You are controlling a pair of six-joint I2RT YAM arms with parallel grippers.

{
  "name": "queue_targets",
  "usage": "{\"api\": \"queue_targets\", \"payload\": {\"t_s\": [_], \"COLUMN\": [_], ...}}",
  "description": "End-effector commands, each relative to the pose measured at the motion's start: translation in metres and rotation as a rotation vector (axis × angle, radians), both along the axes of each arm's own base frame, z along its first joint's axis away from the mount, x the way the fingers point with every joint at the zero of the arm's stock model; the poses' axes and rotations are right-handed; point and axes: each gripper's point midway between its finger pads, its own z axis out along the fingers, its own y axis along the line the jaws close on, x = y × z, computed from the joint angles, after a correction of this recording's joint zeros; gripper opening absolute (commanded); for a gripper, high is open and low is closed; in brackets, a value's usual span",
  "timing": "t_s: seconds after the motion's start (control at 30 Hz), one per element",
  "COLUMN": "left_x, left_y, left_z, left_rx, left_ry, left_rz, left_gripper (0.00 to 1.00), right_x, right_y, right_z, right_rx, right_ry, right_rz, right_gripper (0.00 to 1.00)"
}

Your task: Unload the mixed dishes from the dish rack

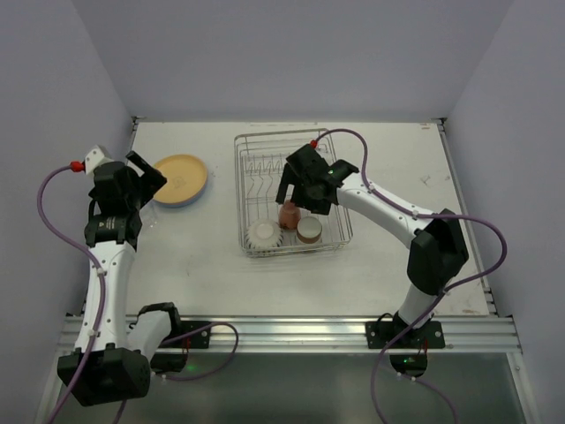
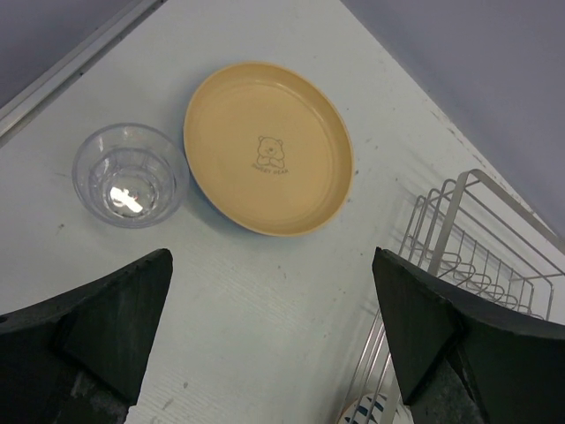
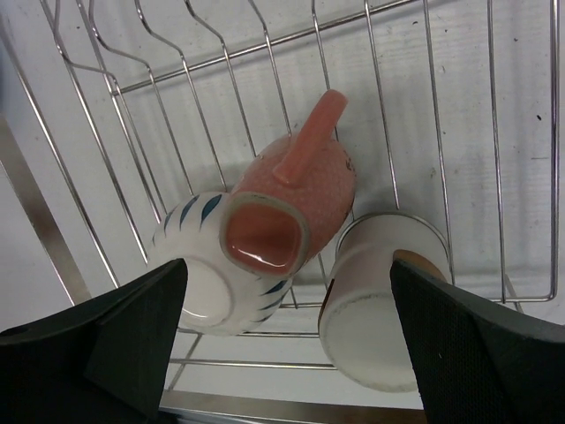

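At the near end of the silver wire dish rack (image 1: 265, 172), a small pink mug (image 3: 300, 181) lies tipped against a white ribbed bowl (image 3: 207, 296), just beside a brown-and-cream cup (image 3: 375, 291), with the right jaws spread wide above them; the left jaws gape wide over the counter (image 2: 265, 309), near a yellow-orange round plate (image 2: 269, 146) and a clear glass (image 2: 130, 175)

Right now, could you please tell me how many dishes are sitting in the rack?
3: a white bowl in the near-left corner of the rack, a pink mug beside it, a cream cup right of the mug. The right arm may hide more.
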Motion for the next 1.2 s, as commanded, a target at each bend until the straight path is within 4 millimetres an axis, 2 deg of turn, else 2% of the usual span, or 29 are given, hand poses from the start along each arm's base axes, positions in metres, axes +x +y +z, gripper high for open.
{"api": "queue_targets", "payload": {"t_s": [0.0,0.2,0.5,0.9,1.17], "left_x": [0.001,-0.004,-0.016,-0.021,-0.022], "left_y": [-0.003,0.002,0.013,0.017,0.018], "left_z": [-0.002,-0.005,0.009,0.008,0.008], "left_rx": [0.022,0.07,0.147,0.172,0.176], "left_ry": [-0.015,0.007,-0.035,-0.03,-0.028], "left_rz": [-0.048,-0.05,-0.002,0.009,0.013], "left_gripper": [1.0,1.0,1.0,1.0,1.0], "right_x": [0.011,0.017,0.02,0.017,0.012], "right_y": [0.001,0.021,0.028,0.034,0.034], "right_z": [0.003,0.0,-0.022,-0.034,-0.049], "right_rx": [0.004,0.036,0.014,0.024,0.003], "right_ry": [-0.02,0.01,0.064,0.08,0.109], "right_rz": [-0.088,-0.055,-0.053,-0.028,-0.006], "right_gripper": [0.99,0.99,0.99,0.81,0.8]}}
